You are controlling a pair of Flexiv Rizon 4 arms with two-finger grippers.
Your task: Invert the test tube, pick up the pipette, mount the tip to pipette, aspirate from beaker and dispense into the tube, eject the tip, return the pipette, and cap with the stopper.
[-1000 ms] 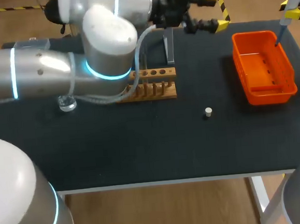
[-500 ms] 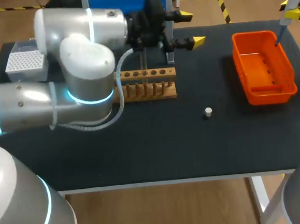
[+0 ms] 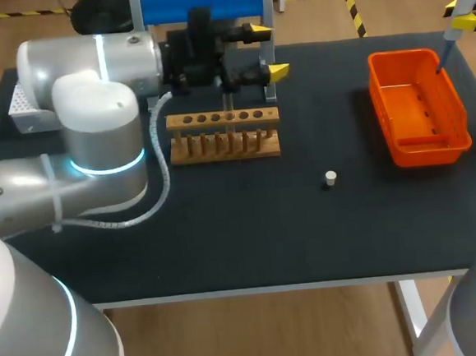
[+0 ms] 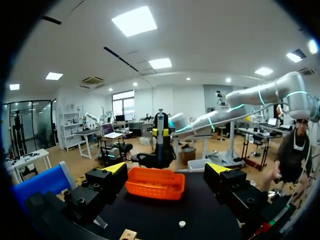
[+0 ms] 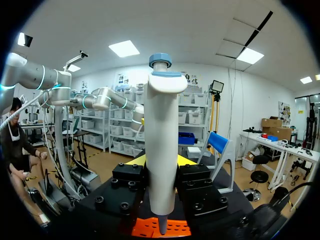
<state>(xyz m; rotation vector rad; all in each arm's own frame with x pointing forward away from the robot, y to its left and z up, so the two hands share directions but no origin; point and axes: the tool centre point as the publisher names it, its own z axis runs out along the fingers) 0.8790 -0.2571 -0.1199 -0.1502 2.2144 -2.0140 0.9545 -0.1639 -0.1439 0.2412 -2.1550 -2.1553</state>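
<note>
Pipette (image 5: pixel 161 150) between right fingers (image 5: pixel 129 185) (upright)

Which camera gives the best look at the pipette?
The right wrist view: the pipette fills its middle, upright, tip down, clamped in the right gripper. The head view catches only a small part of it, by the orange bin. The left wrist view shows it tiny and far off, beyond that bin.

left arm (image 3: pixel 81 170): elbow bent
left gripper (image 3: pixel 266 52): pointing sideways, fingers wide apart
right gripper (image 5: pixel 160 161): clamped tight on pipette (image 5: pixel 161 125)
</note>
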